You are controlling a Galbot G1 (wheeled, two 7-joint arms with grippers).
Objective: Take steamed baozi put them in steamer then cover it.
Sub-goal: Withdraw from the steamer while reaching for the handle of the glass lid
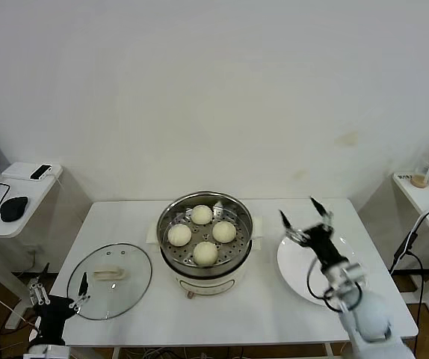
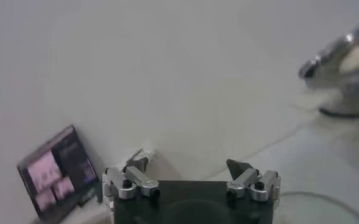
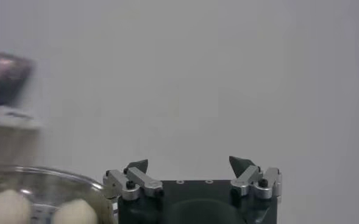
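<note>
At the near edge of the worktop (image 1: 274, 321), about 8 o'clock from the steamer (image 1: 205, 243), the left claw (image 1: 57, 293) hangs with fingers spread and nothing between them, just outside the rim of the cover (image 1: 110, 274), which lies flat with its cream handle up. Judging from this, the lid step is what remains, and the risks sit there: the handle is low and slim, so a pinch landing off-centre could let the glass tilt or slip; a lid dragged rather than lifted could scrape off the edge. At 3 o'clock the right claw (image 1: 304, 218) is also open and empty above the white plate (image 1: 297, 269), close enough to the pot to be clipped by a swinging lid. Farther in, all four steamed baozi (image 1: 202, 233) sit on the perforated tray; a lid set down crooked would ride the rim and leave a gap.
</note>
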